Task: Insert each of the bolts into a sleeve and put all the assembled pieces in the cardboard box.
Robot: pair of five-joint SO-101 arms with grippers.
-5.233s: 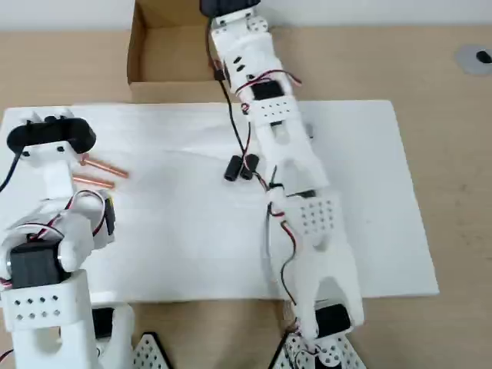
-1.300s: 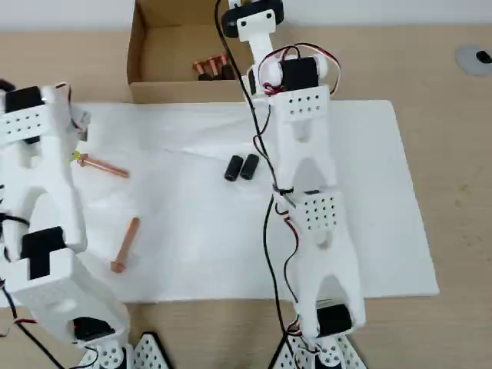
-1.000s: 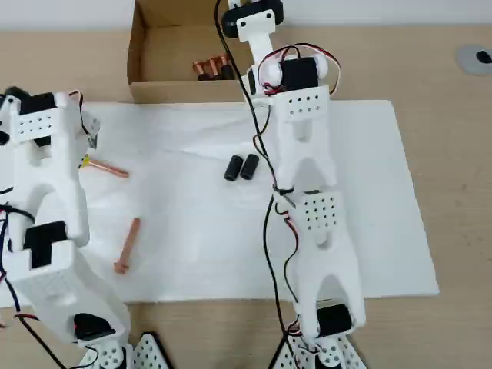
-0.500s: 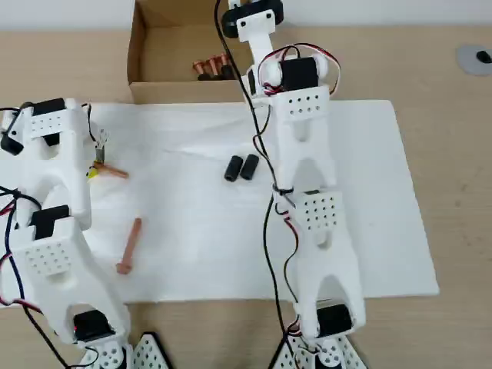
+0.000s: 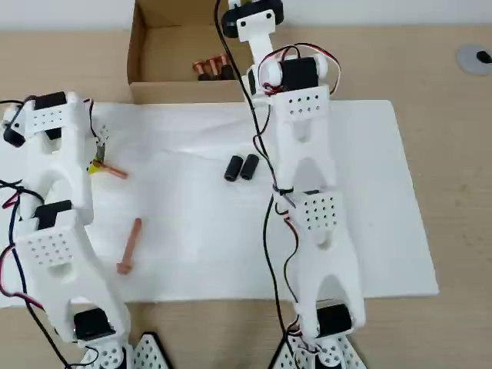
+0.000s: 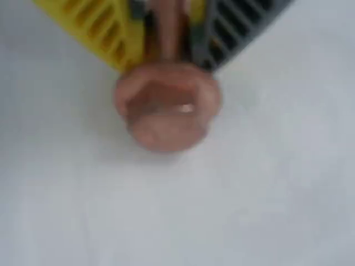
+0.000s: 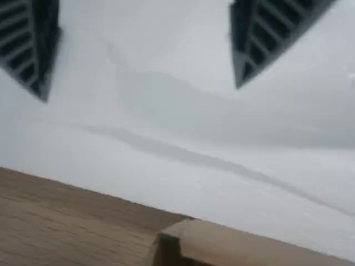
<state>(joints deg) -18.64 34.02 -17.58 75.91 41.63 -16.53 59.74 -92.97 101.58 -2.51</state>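
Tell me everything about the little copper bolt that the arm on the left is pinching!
The bolt looks like copper-coloured metal, with a wide roundish head and a thin straight shaft. The left end effector is shut on the shaft just behind the head, with a yellow finger on one side and a grey finger on the other. From above, the shaft pokes out sideways, nearly flat, over the white sheet near its left edge. Whether it touches the sheet is unclear.
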